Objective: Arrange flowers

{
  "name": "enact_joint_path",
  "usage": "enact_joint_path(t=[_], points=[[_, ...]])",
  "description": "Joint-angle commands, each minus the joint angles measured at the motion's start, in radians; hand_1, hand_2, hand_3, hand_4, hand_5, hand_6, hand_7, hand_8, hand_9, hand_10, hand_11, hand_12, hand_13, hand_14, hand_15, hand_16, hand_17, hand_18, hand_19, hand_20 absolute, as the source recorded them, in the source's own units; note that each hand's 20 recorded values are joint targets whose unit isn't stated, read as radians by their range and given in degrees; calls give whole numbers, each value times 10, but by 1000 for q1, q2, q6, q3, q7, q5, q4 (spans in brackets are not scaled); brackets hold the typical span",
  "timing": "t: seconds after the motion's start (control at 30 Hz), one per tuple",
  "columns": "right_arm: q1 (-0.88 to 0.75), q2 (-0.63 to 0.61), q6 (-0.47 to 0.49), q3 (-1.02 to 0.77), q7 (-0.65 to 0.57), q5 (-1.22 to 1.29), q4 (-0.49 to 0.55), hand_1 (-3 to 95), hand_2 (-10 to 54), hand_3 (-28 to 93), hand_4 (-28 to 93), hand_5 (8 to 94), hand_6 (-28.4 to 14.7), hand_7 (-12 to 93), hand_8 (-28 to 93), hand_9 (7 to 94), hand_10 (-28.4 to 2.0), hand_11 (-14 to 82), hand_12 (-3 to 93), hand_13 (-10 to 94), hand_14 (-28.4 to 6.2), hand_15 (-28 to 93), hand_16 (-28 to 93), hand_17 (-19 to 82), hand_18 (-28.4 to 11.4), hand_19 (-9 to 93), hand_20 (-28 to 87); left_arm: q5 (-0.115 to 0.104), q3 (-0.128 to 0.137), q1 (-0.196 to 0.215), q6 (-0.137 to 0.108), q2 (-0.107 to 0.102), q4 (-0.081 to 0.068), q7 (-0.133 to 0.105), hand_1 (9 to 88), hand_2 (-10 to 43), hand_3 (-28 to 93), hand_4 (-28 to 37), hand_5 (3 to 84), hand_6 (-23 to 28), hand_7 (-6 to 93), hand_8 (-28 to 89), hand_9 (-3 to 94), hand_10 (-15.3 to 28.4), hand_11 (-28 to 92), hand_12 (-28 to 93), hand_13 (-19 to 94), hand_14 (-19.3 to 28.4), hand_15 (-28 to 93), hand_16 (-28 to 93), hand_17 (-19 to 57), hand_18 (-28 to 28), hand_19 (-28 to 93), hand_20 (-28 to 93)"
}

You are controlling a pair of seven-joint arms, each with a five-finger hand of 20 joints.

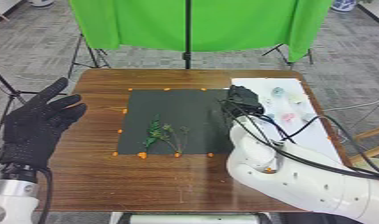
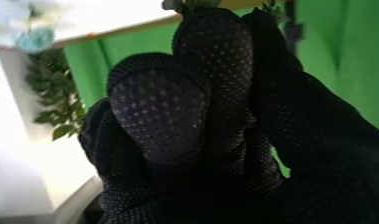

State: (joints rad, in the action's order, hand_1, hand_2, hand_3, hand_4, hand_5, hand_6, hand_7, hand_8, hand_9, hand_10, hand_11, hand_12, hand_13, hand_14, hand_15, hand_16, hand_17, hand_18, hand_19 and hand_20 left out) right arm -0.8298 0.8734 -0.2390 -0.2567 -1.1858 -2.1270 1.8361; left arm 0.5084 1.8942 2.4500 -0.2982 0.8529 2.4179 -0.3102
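Though apart, sprigs (image 1: pixel 155 131) near robot hand (image 1: pixel 245 98)

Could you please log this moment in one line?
right hand near white sheet | green sprigs on black mat | pale flowers on white sheet | left hand open, aside

pretty even, bright light in the head view, soft sheen on the wooden table (image 1: pixel 168 187) toward 6 o'clock, white sheet (image 1: pixel 312 134) super bright around 3 o'clock, right wrist view kinda blown out with white glare, foreground pretty dark
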Motion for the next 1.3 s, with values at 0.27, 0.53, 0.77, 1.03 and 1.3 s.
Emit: enact_joint_path(t=[0.27, 0.53, 0.77, 1.03, 1.3], points=[[-100, 61, 86, 17, -7, -3, 49, 550, -95, 741, -260, 903, -38, 205, 140, 937, -87, 380, 212, 913, -61, 592, 203, 555, -207, 932, 398, 10, 6, 3, 5, 2, 1, 33, 228, 72, 795, -225, 358, 83, 150, -104, 351, 217, 340, 123, 264, 284, 619, -123, -57, 248, 606, 256], [-135, 83, 113, -5, 0, 7, 58, 541, -95, 719, -251, 900, -31, 201, 130, 937, -84, 385, 202, 913, -60, 592, 201, 557, -207, 932, 396, 12, -2, -12, 4, -1, -4, 47, 229, 72, 795, -225, 360, 84, 151, -104, 351, 217, 341, 123, 264, 284, 619, -123, -57, 248, 606, 257], [-125, 92, 116, 0, 8, 14, 60, 540, -95, 707, -249, 897, -26, 205, 119, 937, -84, 397, 183, 915, -59, 591, 199, 561, -205, 932, 397, 12, -3, -13, 3, -1, -4, 42, 229, 72, 796, -226, 360, 84, 150, -104, 352, 216, 341, 123, 264, 284, 620, -123, -56, 248, 606, 257], [-118, 87, 92, 4, 8, 17, 62, 530, -95, 699, -253, 896, -23, 203, 106, 937, -85, 403, 174, 921, -56, 584, 197, 567, -203, 932, 396, 9, 0, -1, -7, 0, 1, 33, 229, 73, 796, -226, 361, 86, 150, -104, 351, 217, 341, 122, 265, 284, 620, -123, -56, 248, 606, 257], [-105, 70, 76, 10, 9, 5, 78, 512, -95, 690, -246, 890, -21, 201, 98, 937, -86, 395, 171, 921, -56, 576, 200, 568, -203, 932, 392, 6, 8, 23, -13, 3, 7, 17, 229, 73, 796, -226, 361, 86, 150, -104, 352, 218, 340, 122, 265, 284, 620, -123, -56, 249, 607, 257]])
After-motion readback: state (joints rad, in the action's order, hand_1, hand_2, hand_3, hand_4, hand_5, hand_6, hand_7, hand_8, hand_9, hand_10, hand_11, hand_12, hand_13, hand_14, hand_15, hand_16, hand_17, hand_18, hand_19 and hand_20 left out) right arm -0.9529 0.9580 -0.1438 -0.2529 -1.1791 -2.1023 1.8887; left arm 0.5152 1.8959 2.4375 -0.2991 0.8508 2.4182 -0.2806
